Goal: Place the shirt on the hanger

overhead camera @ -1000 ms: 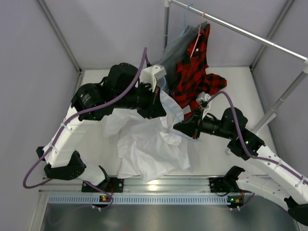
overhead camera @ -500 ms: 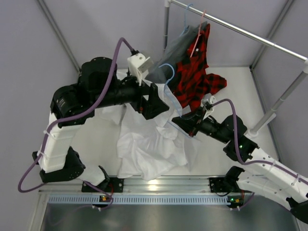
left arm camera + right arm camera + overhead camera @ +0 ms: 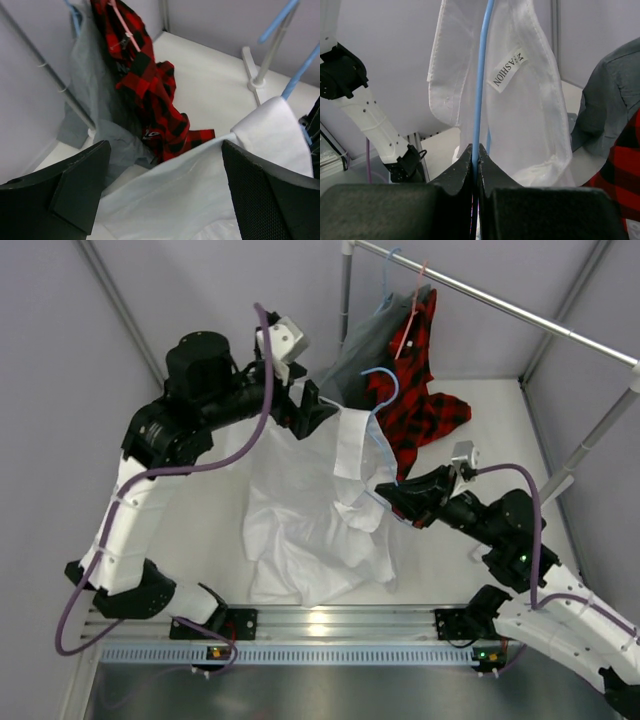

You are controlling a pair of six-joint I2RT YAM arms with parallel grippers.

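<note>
A white desk (image 3: 500, 430) sits boxed in by pale grey walls (image 3: 200, 300) on the left, the back and the right. A metal clothes rail (image 3: 520, 315) runs slantwise over the far right corner on an upright post (image 3: 590, 450). From the rail hang a grey garment (image 3: 365, 345) and a red-and-black plaid shirt (image 3: 410, 390) on a pink hanger (image 3: 410, 325); the plaid shirt's tail spills onto the desk. A metal track (image 3: 330, 625) crosses the near edge, where the arm bases are bolted.

The left tool (image 3: 167, 170) stands wide open and grips nothing. A fold of the white shirt (image 3: 310, 520) runs across the gap between its two black fingers (image 3: 80, 185), and I cannot tell whether the cloth touches them.

The right tool (image 3: 475, 152) is closed tight on the thin wire of the light-blue hanger (image 3: 483, 75). It holds the hanger raised, with the hook up near the grey garment. The shirt's collar end, label showing, is draped on the hanger, while the rest of the shirt trails down and lies crumpled in the middle of the desk.

Bare desk shows to the left of the shirt and on the far right beyond the plaid shirt. The hanging clothes are close behind the left tool.
</note>
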